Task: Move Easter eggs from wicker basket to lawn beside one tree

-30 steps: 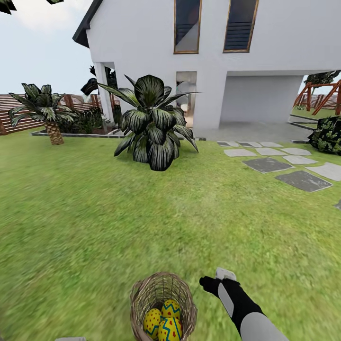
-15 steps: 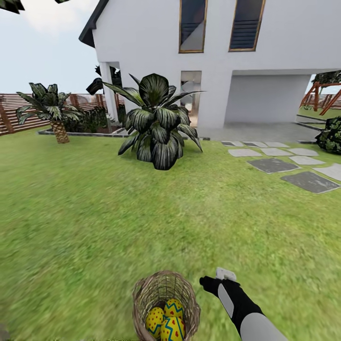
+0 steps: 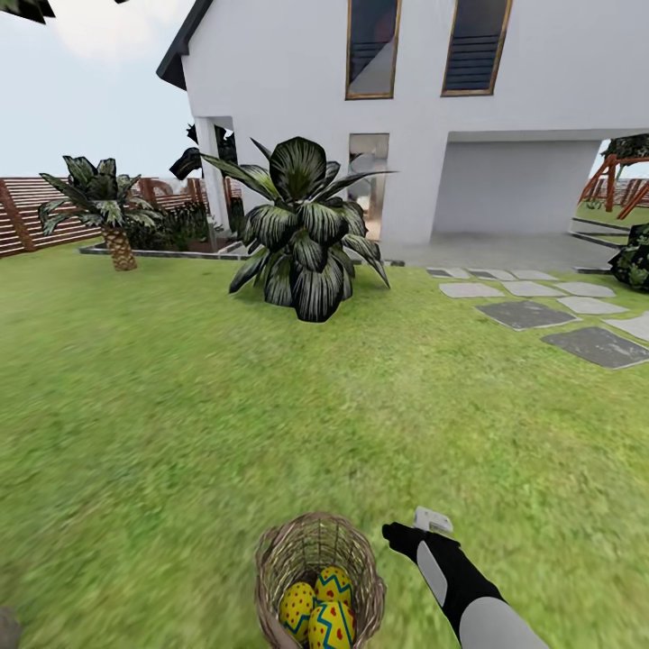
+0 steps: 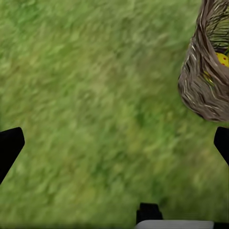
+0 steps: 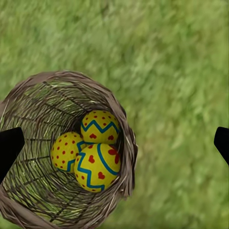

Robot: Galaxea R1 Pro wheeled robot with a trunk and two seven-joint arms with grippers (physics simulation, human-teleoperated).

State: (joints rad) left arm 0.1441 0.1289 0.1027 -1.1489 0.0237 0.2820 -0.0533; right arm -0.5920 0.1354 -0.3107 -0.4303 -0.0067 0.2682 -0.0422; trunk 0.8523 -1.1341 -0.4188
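The wicker basket (image 3: 317, 552) stands on the lawn (image 3: 180, 406) just in front of me, and its weave shows again in the right wrist view as the basket (image 5: 43, 109). Three yellow Easter eggs (image 3: 317, 606) with blue zigzags and red dots lie together inside, seen close up as the eggs (image 5: 98, 164). My right gripper (image 3: 398, 534) hovers beside the basket's right rim; in its wrist view the right gripper (image 5: 114, 145) is open above the eggs, touching nothing. My left gripper (image 4: 114, 143) is open over bare grass, with the basket (image 4: 205, 76) off to one side. A palm tree is in view at the left.
A large dark-leaved shrub (image 3: 306, 234) grows mid-lawn ahead, with a short palm (image 3: 106, 209) at the far left by a slatted fence (image 3: 27, 212). Grey stepping stones (image 3: 527, 314) run to the right before the white house (image 3: 505, 135).
The whole head view has slid a little to the right, so the camera has turned slightly left. Basket, eggs and right arm keep their places relative to each other.
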